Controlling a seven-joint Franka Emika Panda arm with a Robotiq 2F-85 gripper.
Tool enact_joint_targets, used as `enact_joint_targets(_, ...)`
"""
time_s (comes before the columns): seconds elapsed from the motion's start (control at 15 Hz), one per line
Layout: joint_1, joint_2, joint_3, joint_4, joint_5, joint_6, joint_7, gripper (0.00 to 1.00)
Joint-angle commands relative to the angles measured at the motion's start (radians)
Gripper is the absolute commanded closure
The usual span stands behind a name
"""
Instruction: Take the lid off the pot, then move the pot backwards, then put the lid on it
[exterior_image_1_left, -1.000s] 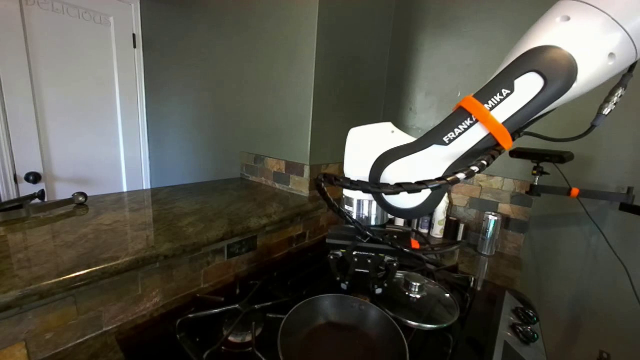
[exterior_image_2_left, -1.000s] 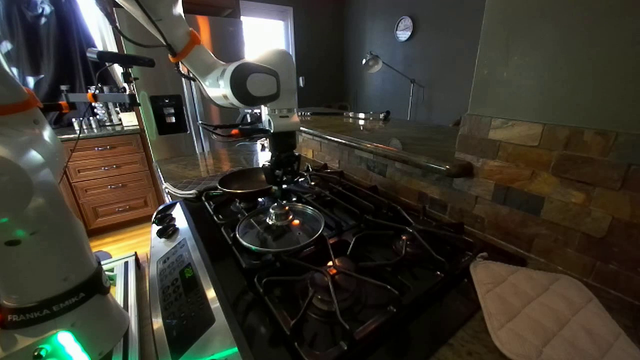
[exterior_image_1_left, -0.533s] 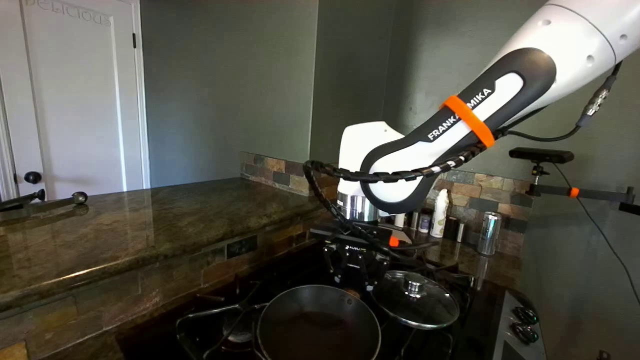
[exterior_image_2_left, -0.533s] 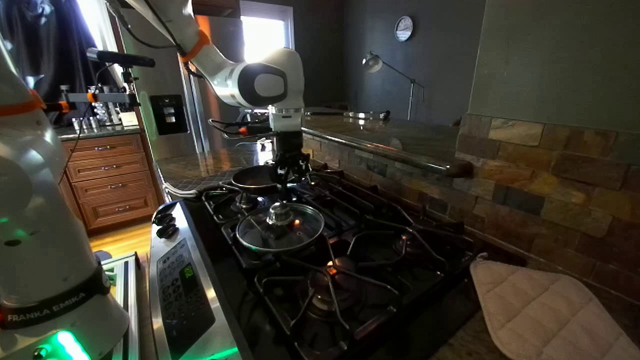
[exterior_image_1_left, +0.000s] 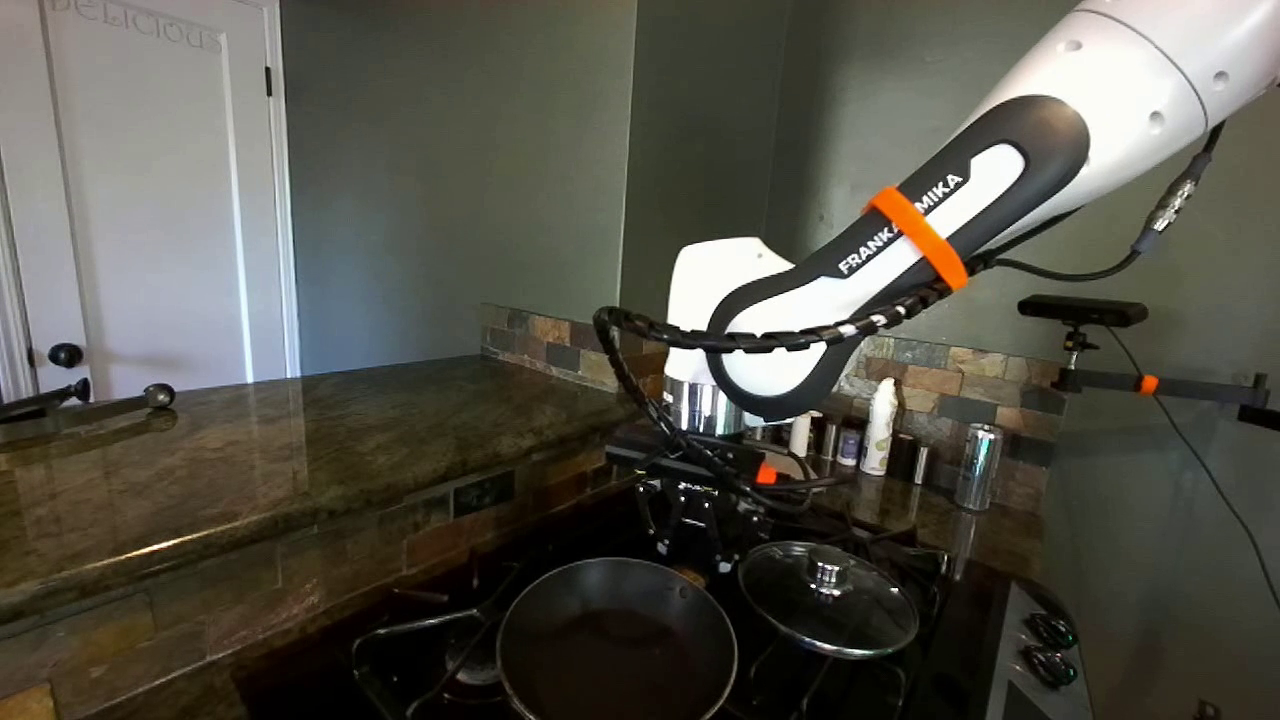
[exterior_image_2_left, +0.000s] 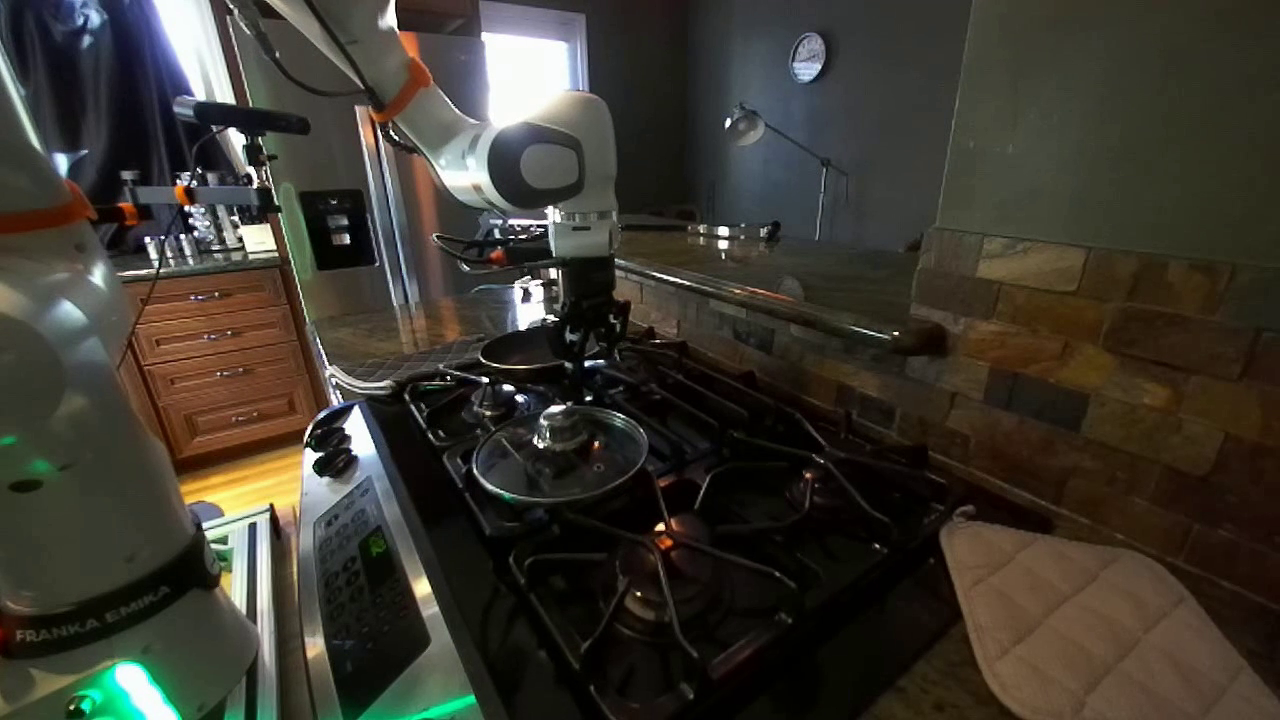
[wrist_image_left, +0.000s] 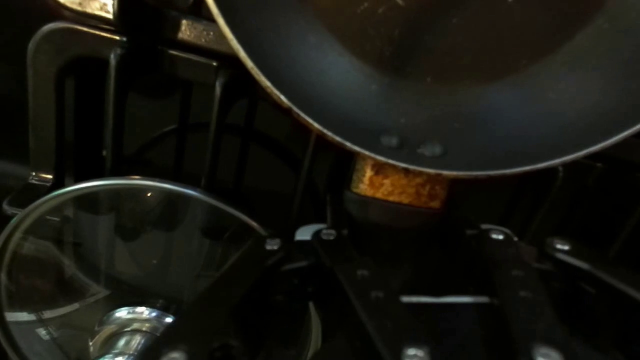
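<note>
The pot (exterior_image_1_left: 615, 650) is a wide dark pan with a brownish inside, uncovered on the stove. In an exterior view it sits behind my gripper (exterior_image_2_left: 585, 375), partly hidden. The wrist view shows its near wall (wrist_image_left: 450, 120) and a short orange-brown handle base (wrist_image_left: 397, 182) running down between my fingers. My gripper (wrist_image_left: 407, 234) is shut on that dark handle, whose far part is lost in shadow. The glass lid (exterior_image_1_left: 850, 615), with its metal rim and knob, lies flat on the grates beside the pot, apart from it. In the wrist view the lid (wrist_image_left: 165, 235) is lower left, partly covered by a finger.
Iron grates (exterior_image_2_left: 690, 560) spread over the stovetop. A raised stone counter (exterior_image_1_left: 400, 430) runs along one side. Control knobs (exterior_image_1_left: 1050, 645) line the stove's front edge. Several bottles and a steel canister (exterior_image_1_left: 977, 467) stand near the wall. A quilted pad (exterior_image_2_left: 1110, 620) lies at the stove's end.
My gripper and the pot have slid together toward the raised counter, away from the control panel. The lid has stayed put, and the gap between it and the pot has widened.
</note>
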Motion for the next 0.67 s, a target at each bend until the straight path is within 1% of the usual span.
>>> enact_joint_targets(0.0,0.012,0.0,-0.012,0.001,0.0,-0.003,-0.001,0.52)
enact_joint_targets(0.07,0.012,0.0,-0.012,0.001,0.0,-0.003,-0.001,0.77)
enact_joint_targets(0.2,0.01,0.015,-0.019,0.022,0.053,-0.001,-0.021,0.77)
enact_joint_targets(0.33,0.009,0.038,-0.025,0.052,0.086,-0.009,-0.013,0.77)
enact_joint_targets(0.6,0.013,0.091,-0.032,0.114,0.098,-0.011,0.025,0.77)
